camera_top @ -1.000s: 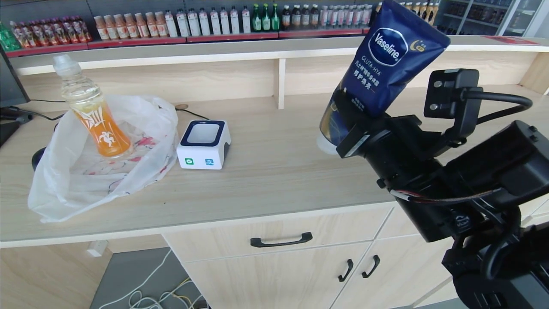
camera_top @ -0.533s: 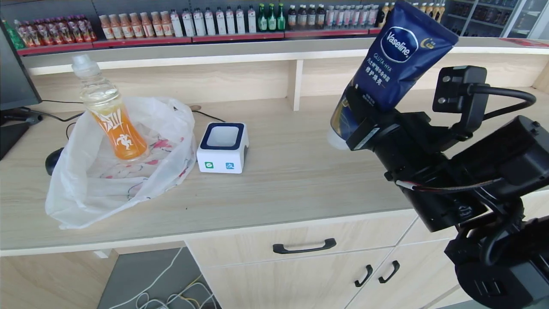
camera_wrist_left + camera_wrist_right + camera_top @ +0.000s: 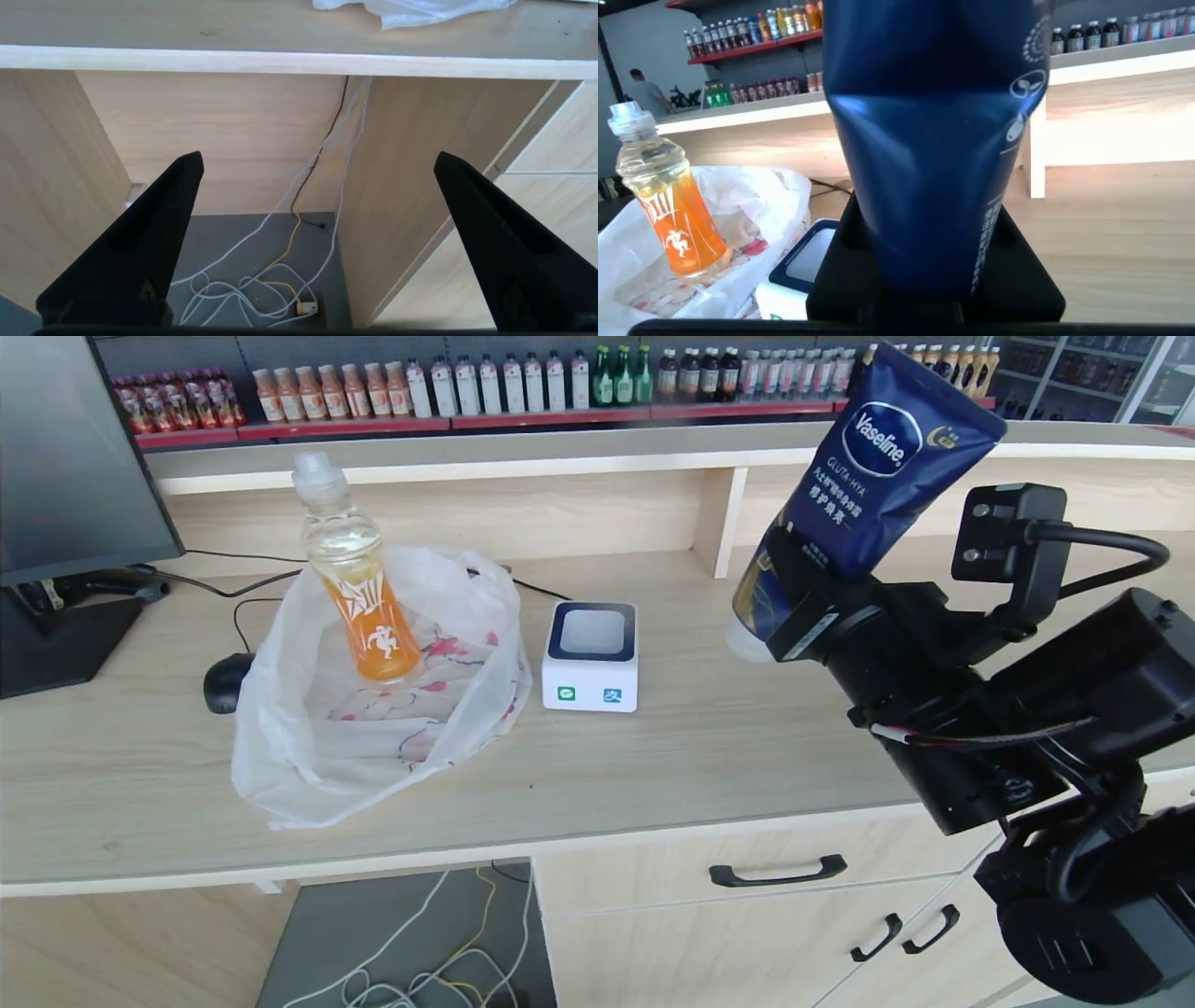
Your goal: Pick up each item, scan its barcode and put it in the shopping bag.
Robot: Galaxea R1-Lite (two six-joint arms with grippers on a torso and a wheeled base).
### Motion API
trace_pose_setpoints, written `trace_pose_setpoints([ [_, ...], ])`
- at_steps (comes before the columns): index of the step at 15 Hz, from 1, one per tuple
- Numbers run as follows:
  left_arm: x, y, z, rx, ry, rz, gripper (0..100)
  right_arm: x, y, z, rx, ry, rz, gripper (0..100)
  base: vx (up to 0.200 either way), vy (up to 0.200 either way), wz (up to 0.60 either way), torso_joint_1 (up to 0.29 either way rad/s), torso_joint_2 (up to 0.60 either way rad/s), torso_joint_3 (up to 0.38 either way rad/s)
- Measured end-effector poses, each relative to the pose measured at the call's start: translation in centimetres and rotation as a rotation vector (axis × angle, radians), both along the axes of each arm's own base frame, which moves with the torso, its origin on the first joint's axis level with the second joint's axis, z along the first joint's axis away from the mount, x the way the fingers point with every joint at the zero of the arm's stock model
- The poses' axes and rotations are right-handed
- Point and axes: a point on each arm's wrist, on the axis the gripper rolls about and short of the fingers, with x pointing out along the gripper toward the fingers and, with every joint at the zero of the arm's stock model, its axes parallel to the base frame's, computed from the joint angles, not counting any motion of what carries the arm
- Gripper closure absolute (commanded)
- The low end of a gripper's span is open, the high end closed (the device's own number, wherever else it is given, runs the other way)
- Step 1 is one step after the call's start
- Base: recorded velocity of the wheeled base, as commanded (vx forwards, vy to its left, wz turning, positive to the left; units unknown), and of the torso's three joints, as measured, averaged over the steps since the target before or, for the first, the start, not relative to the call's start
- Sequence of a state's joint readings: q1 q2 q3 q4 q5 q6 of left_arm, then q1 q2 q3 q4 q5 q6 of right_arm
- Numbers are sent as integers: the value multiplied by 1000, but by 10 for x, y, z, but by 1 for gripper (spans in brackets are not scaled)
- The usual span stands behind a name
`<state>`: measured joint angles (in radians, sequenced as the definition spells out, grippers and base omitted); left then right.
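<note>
The left gripper [image 3: 318, 168] hangs below the counter [image 3: 709, 747] edge with its two fingers spread wide apart and nothing between them, facing the open gap under the counter where loose cables [image 3: 266, 289] lie on the floor.

On the counter's far left stands one dark monitor [image 3: 75, 476], and just right of its foot sits one black mouse [image 3: 227, 681], touching the bag's edge. Next comes the one shopping bag [image 3: 373, 747] – thin white plastic, slumped open. Inside it stands one bottle [image 3: 359, 597] of orange drink, upright with a slight lean, cap up. Just beside the bag, to its right, sits one small white scanner [image 3: 593, 656] with a dark-framed window facing up.

Farther right, well apart from the scanner, the one blue tube [image 3: 873, 467] is held above the counter. The right gripper [image 3: 805, 602] is clamped on its lower part, near the cap. The tube's long axis runs steeply up – crimped flat end high and leaning toward the robot's right, pale cap end down and toward the scanner side. Bare counter lies between tube and scanner.

Behind the counter, a shelf [image 3: 560, 415] carries a long row of drink bottles. Below the counter top, the cabinet front shows one long handle [image 3: 778, 874] and two short ones [image 3: 904, 930]
</note>
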<state>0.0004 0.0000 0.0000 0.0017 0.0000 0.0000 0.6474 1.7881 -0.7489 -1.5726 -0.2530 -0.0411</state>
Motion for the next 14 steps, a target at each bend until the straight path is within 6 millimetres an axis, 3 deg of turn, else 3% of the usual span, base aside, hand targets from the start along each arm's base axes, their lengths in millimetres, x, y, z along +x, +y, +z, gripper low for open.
trace_pose_setpoints([
  [7, 0, 0, 0, 1, -1, 0, 0, -2, -1, 5, 26, -8, 5, 100, 0, 0, 0, 0, 0, 0],
  [10, 0, 0, 0, 1, 0, -1, 0, -6, 12, 4, 54, 8, 63, 100, 0, 0, 0, 0, 0, 0],
  [14, 0, 0, 0, 2, 0, -1, 0, 6, 26, 2, 119, 109, 121, 100, 0, 0, 0, 0, 0, 0],
])
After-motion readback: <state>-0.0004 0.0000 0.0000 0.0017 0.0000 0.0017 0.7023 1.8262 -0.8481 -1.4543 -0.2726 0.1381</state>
